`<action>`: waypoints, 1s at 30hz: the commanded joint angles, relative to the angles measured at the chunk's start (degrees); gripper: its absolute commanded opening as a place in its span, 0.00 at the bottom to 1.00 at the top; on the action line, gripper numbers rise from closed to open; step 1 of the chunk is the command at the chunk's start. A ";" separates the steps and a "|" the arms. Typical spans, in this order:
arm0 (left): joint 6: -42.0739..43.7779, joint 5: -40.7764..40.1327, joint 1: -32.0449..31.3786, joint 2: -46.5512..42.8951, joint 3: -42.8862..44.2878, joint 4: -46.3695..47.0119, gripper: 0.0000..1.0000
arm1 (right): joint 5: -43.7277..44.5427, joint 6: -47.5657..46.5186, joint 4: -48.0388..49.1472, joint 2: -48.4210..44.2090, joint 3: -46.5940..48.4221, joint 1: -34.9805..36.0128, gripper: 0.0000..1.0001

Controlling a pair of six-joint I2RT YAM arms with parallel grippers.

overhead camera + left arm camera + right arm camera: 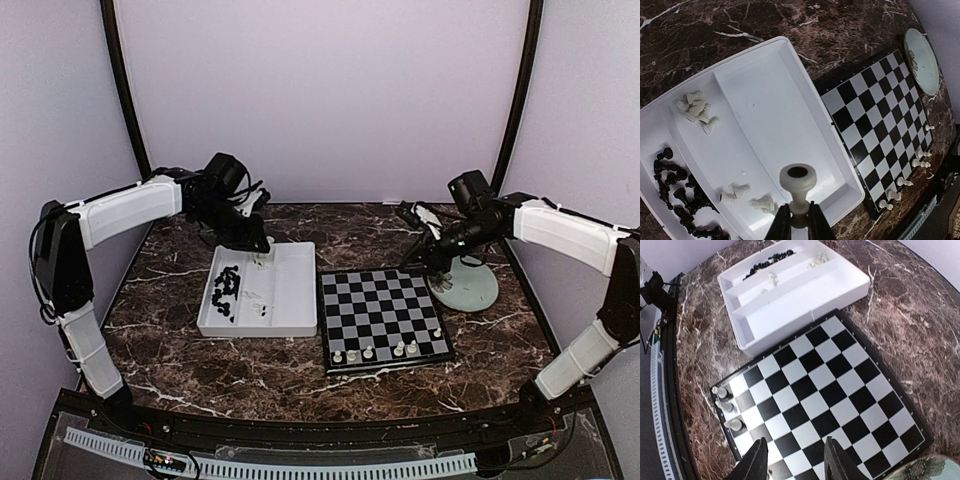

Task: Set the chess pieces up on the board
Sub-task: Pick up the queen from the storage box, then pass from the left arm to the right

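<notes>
Marble bench (pixel 180 340) from above: the board (pixel 385 310) lies at the middle, with a row of white chess pieces (pixel 368 352) along its near edge. The white tray (pixel 290 295) sits just left of it, with black pieces (pixel 225 290) in its left compartment. A green plate (pixel 478 290) lies to the right.

Left wrist view: the left end effector (pixel 799 222) is clamped on one white piece (pixel 797 180), above the tray.

Right wrist view: the right end effector (pixel 795 460) hovers over the board, fingers apart with nothing between them.
</notes>
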 commanded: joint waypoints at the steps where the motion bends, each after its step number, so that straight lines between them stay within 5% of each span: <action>1: 5.25 12.47 -0.37 -5.84 -3.79 2.48 0.10 | -8.17 7.60 3.94 6.12 9.20 1.66 0.41; 4: 5.41 16.86 -0.46 -7.74 -4.01 3.55 0.10 | -7.09 5.78 2.09 11.06 16.44 5.61 0.41; 9: 4.83 24.68 -0.54 -7.86 -3.37 1.46 0.10 | 9.39 -16.31 -0.70 13.25 24.08 14.04 0.44; 17: 3.83 35.45 -1.64 -6.77 -3.95 -1.07 0.10 | 19.82 -33.25 -4.08 20.24 37.81 21.12 0.47; 30: 3.80 40.75 -3.25 -5.27 -3.45 -3.29 0.10 | 28.14 -45.66 -7.38 25.00 42.52 28.05 0.50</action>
